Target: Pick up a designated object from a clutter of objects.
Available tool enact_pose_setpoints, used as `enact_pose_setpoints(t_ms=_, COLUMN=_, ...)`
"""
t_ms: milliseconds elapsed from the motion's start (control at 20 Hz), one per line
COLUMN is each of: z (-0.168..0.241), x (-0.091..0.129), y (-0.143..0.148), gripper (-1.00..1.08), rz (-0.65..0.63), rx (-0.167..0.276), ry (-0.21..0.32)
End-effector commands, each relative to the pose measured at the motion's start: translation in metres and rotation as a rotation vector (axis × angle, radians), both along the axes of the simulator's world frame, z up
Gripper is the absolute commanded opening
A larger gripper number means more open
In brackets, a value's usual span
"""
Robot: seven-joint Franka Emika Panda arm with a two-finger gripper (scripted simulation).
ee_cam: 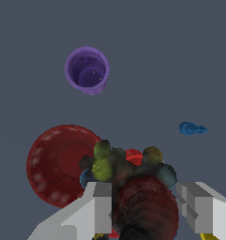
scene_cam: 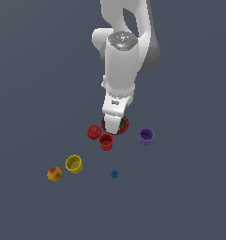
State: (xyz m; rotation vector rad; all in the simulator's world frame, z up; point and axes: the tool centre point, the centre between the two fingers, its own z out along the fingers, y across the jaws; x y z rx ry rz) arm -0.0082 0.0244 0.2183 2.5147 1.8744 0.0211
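No readable text, labels or numbers in either view. Only candidate is a small dark mark on my gripper (scene_cam: 115, 123) housing, just above the wide red bowl (scene_cam: 125, 126); too blurred to read. Cups carry no print.

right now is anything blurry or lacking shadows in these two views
Exterior view: flat, even lighting, no cast shadows under the purple cup or yellow cup. Wrist view: the dark speckled lump looks smeared and soft close to the gripper; the red bowl shows faint specular spots.

White arm reaching steeply down, gripper (ee_cam: 146, 206) lowered, fingers (ee_cam: 101, 206) spread apart
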Motion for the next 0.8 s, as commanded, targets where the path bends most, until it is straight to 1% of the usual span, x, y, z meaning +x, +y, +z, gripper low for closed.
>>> enact_pose_setpoints(t_ms=0, z=0.021, x=-0.010, y=-0.018, gripper=-1.00, rz=0.000, rx=0.002, ry=0.000)
enact_pose_setpoints(t_ms=400, z=0.091, x=-0.043, y=-0.081, gripper=-1.00, rz=0.000, rx=0.004, ry=0.004)
enact_pose_setpoints(t_ms=750, z=0.146, x=-0.068, y=-0.132, gripper=-1.00, rz=-0.001, rx=0.002, ry=0.009)
